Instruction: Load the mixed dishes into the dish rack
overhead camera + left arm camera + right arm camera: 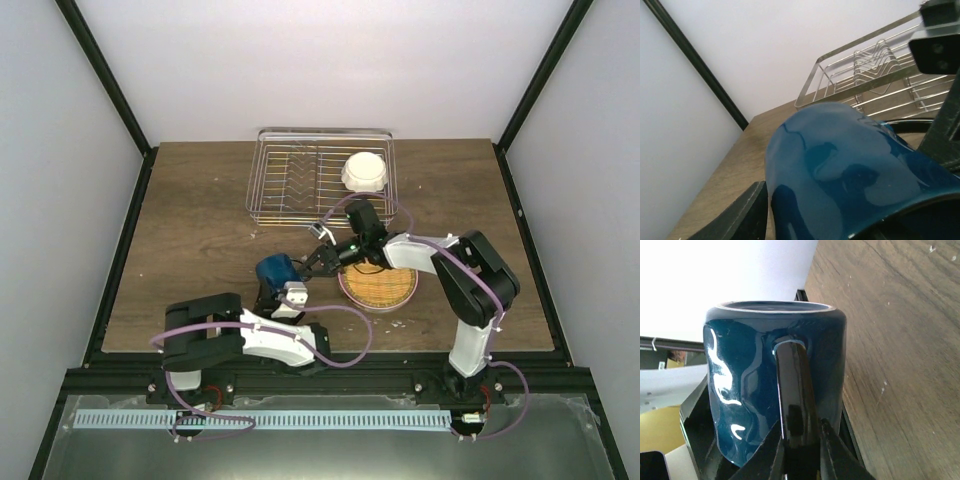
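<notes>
My left gripper (pixel 281 290) is opening at the body of the dark blue mug (pixel 274 270). Only the mug's wall is between its fingers, with one finger (pixel 742 215) pressed along the glazed wall. My right gripper (pixel 801 457) meets the mug from the other side, its two fingers pinching the handle (pixel 792 390) near its lower end. The mug sits over the wooden table (pixel 190 250), just left of the stacked plates (pixel 378 286) and in front of the dish rack (pixel 290 180). The small white scalloped bowl (pixel 363 172) rests in the rack's right end.
</notes>
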You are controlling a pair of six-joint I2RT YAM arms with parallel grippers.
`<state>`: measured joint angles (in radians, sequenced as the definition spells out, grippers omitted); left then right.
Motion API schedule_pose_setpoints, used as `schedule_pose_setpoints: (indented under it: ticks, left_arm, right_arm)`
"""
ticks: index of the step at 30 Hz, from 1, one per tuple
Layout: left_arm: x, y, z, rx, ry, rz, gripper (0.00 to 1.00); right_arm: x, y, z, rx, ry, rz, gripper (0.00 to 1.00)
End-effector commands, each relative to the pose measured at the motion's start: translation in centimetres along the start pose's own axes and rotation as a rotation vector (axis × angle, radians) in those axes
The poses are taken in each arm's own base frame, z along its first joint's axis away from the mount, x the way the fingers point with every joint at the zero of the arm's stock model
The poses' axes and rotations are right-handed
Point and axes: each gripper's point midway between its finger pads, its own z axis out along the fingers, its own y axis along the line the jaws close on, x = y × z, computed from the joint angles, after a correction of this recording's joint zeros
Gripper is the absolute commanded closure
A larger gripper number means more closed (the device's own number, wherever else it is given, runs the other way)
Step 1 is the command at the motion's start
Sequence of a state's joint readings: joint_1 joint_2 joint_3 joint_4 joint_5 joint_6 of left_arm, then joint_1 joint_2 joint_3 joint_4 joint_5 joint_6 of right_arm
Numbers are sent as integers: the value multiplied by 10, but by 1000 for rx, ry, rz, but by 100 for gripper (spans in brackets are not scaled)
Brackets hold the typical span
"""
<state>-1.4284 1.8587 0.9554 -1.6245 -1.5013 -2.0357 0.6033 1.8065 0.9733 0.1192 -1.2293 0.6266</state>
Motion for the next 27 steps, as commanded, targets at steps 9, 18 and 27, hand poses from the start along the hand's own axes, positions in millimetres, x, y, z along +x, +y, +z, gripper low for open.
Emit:
schedule_pose_setpoints:
  ticks: [9, 18, 27]
  left_arm:
    - [-3, -3, 0, 37, -52, -205, 42]
    - [3, -3, 0, 30, -42, -207, 29]
    - [0, -9, -9, 57, -45, -210, 25]
  right_arm:
    - [-18, 10, 9, -17, -21, -108, 95]
    - [-27, 14, 8, -16, -53, -124, 96]
    - [-45, 29, 7, -33, -91, -162, 96]
